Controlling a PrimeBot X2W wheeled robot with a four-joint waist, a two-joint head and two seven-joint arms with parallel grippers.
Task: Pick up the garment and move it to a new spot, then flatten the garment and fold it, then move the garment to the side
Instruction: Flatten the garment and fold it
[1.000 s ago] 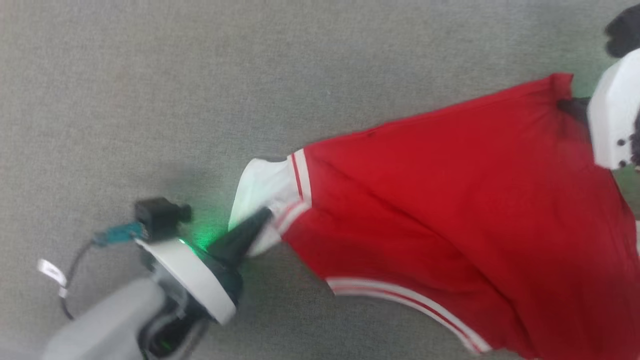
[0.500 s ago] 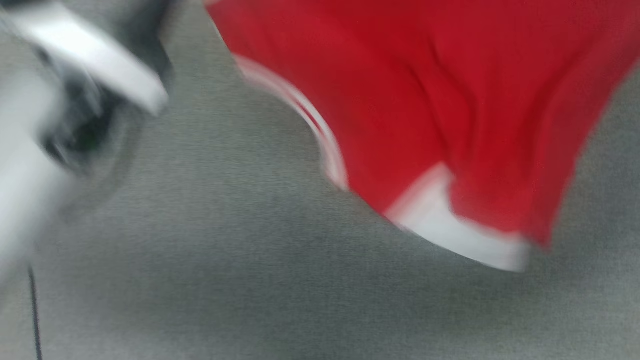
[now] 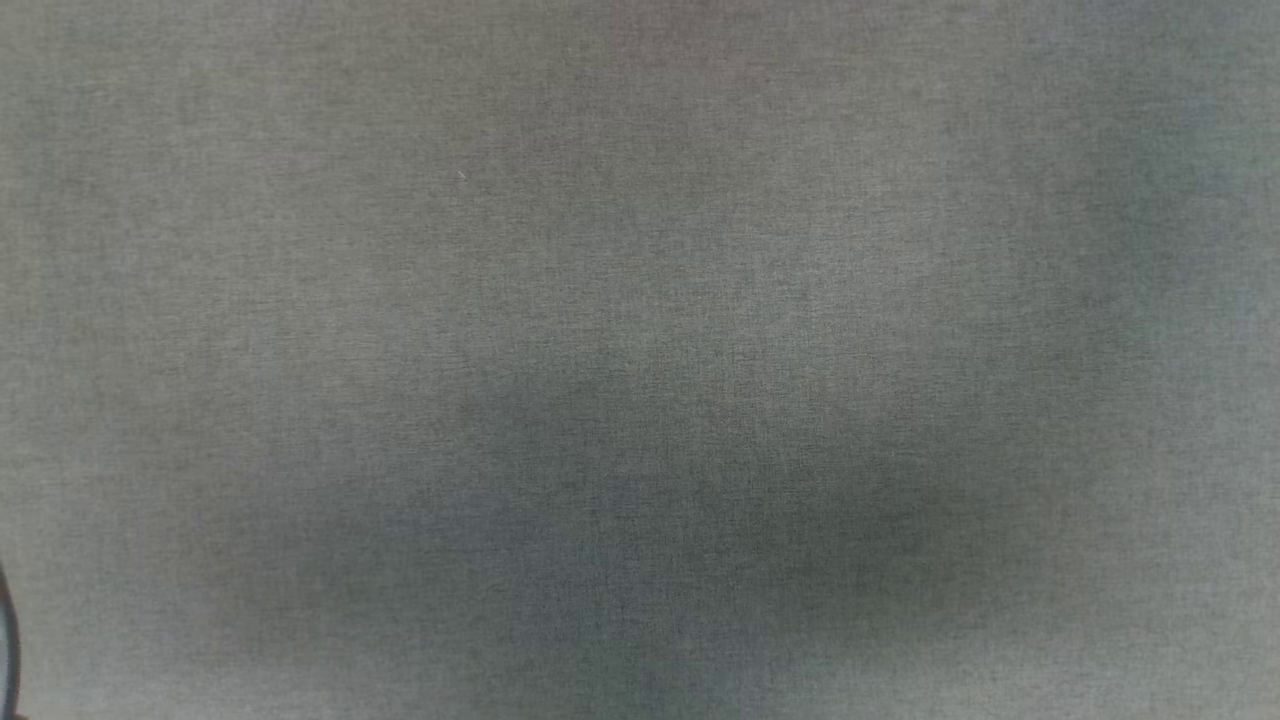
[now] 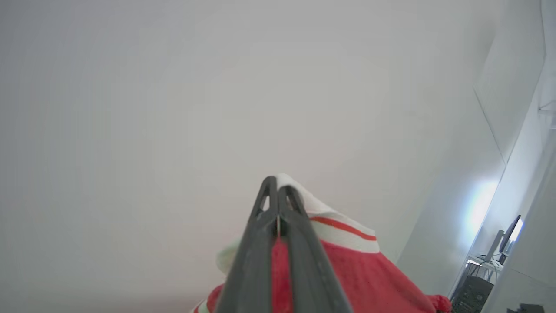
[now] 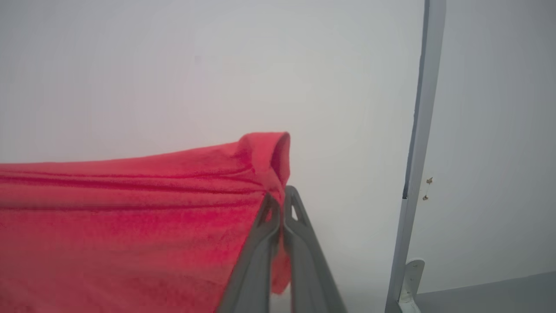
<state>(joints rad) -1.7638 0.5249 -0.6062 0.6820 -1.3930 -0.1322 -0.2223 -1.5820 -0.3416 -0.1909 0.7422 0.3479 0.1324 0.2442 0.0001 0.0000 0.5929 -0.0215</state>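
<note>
On the left, the left gripper was clamped shut on the white, striped corner of the garment, whose red cloth fell away below its fingers against a pale wall. A second before, the head view had shown that same pinch low over the grey surface, with the red cloth spread across it. The arms then lifted the garment out of the head camera's view, and at this moment that camera looked down on that surface with a soft shadow across it and a dark cable at the left edge. On the right, the right gripper was closed on a bunched red edge, the cloth stretching away in long folds. The garment seemed to hang lifted between both arms, so the pick-up looked done and the carry to a new spot under way; laying down, flattening and folding remained.
</note>
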